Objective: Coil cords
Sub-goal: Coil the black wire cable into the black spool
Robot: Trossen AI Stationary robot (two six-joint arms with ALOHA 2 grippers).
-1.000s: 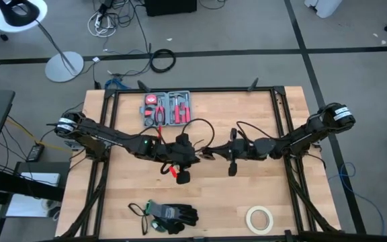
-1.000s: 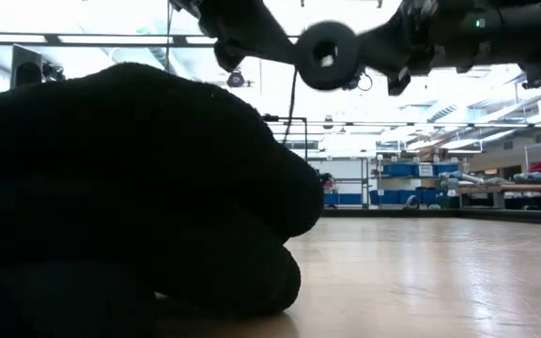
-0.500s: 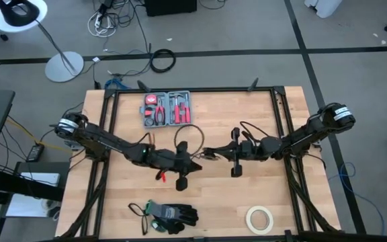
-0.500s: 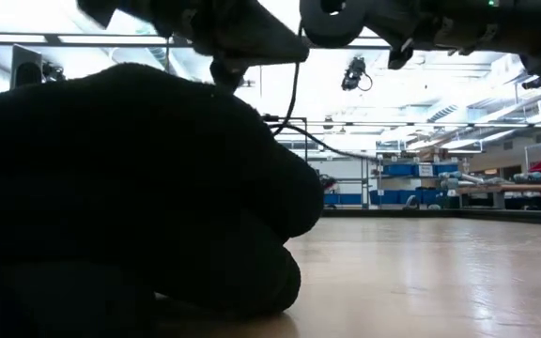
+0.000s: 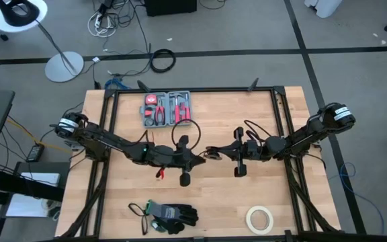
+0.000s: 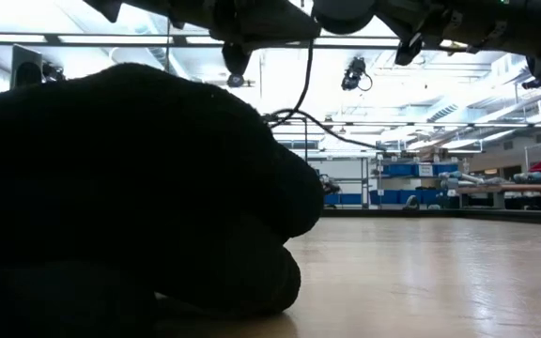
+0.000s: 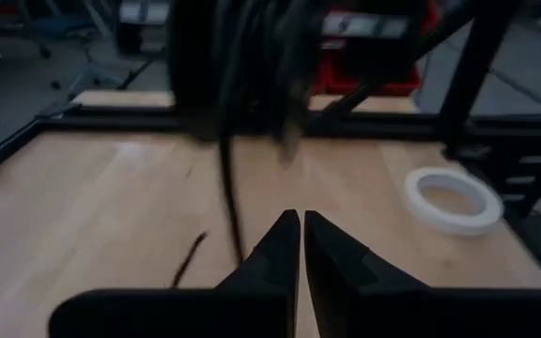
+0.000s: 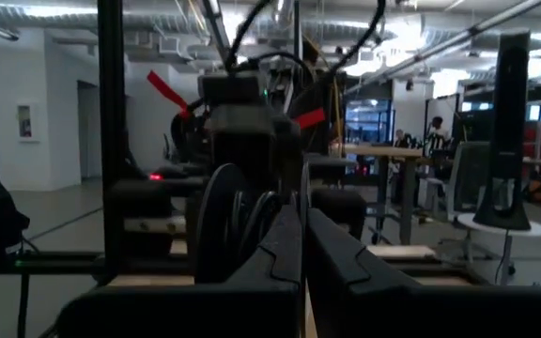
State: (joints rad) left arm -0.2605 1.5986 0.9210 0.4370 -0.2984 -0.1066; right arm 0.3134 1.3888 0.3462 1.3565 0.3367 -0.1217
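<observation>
Near the table's middle, the left gripper (image 5: 195, 161) has its jaws nearly together on the thin black cord (image 5: 182, 133), whose loop rises just behind it toward the tool case (image 5: 167, 109) at the back edge. The pinch looks thin: a tug could slip the strand and spill the loop. Facing it, the right gripper (image 5: 210, 154) has its jaws together; pulling apart may yank the cord taut
</observation>
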